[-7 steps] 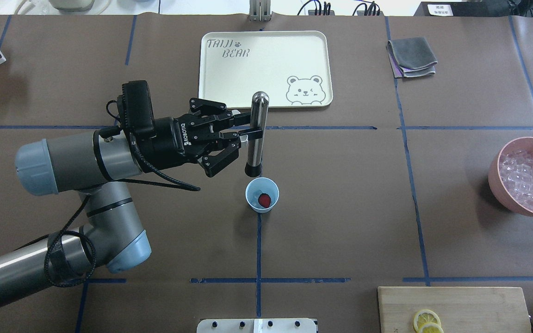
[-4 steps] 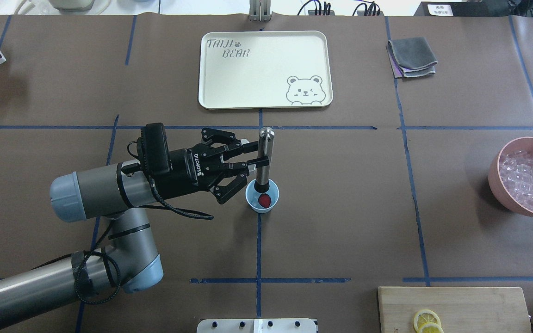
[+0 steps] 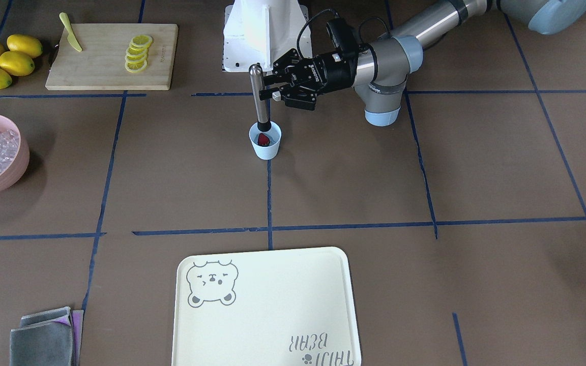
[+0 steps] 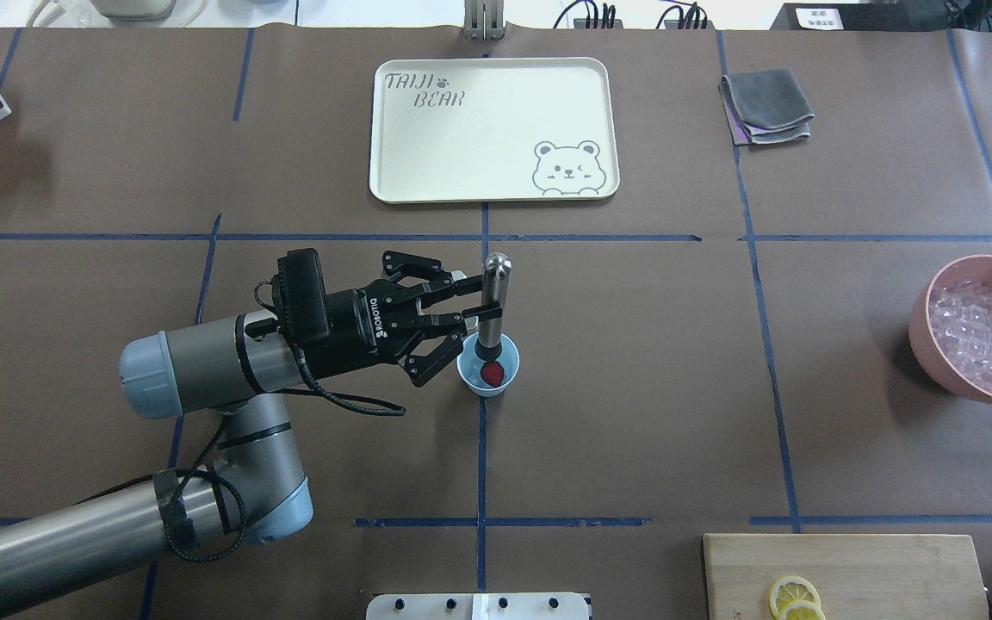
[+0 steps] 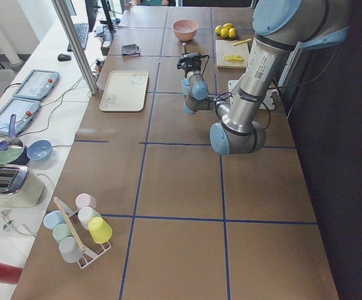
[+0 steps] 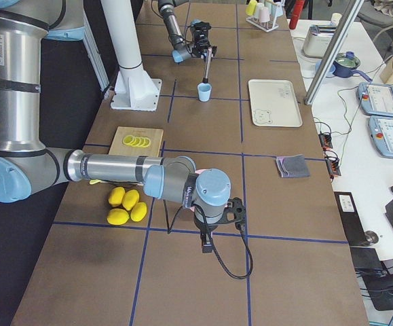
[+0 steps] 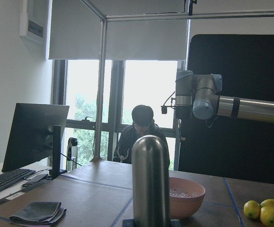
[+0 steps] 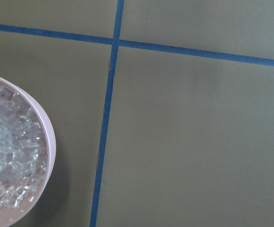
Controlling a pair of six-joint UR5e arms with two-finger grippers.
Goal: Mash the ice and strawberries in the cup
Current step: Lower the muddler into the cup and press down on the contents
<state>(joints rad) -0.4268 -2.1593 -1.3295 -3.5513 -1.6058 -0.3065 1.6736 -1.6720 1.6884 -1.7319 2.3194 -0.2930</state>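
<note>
Windows [image 7: 148, 94], person [image 7: 141, 127] — left wrist view only; strawberry [image 4: 492, 372] overhead

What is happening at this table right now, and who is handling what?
The left gripper is shut on an upright metal muddler, whose black tip sits at the mouth of the cup. A red strawberry piece lies inside; whether the tip touches it is unclear. The ice is in the pink bowl, and none shows in the cup. The right gripper hangs near that bowl, holding nothing visible.
</note>
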